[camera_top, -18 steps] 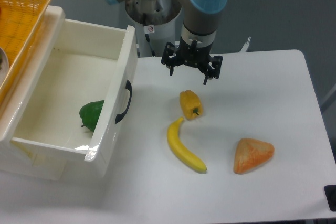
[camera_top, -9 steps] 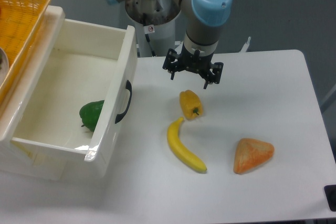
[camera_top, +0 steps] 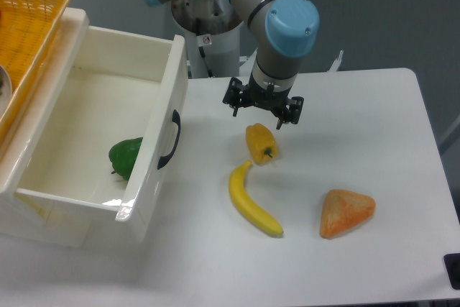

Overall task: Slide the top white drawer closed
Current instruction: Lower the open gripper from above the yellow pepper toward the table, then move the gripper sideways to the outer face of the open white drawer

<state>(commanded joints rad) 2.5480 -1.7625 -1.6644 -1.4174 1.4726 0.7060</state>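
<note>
Change: across the last second we see the gripper (camera_top: pixel 262 111) drift a little lower in the picture and the arm's blue-capped wrist come down with it; nothing on the table has moved.
Fingers: spread apart and holding nothing, tips pointing down above the table (camera_top: pixel 374 127).
Gripper position: just behind the yellow pepper (camera_top: pixel 261 142), apart from it, and well to the right of the drawer front.
Top white drawer (camera_top: pixel 108 134): pulled far out at the left of the view, its panelled front and curved black handle (camera_top: pixel 170 139) facing the gripper across bare table.
Drawer contents: a green pepper (camera_top: pixel 127 157) lies inside, near the front wall.
Other things: a banana (camera_top: pixel 251 201) lies in front of the yellow pepper, and an orange wedge-shaped piece (camera_top: pixel 346 212) sits to the right, well apart from the drawer.
Basket: the orange woven basket (camera_top: pixel 25 30) sits at the upper left, above the cabinet; we cannot tell how it is supported.
Meaning for the task: we judge the closing has not begun, since the drawer is as open as it was and the gripper has no contact with it.
Next need: we think the gripper must travel left to the drawer front and push it toward the cabinet.
</note>
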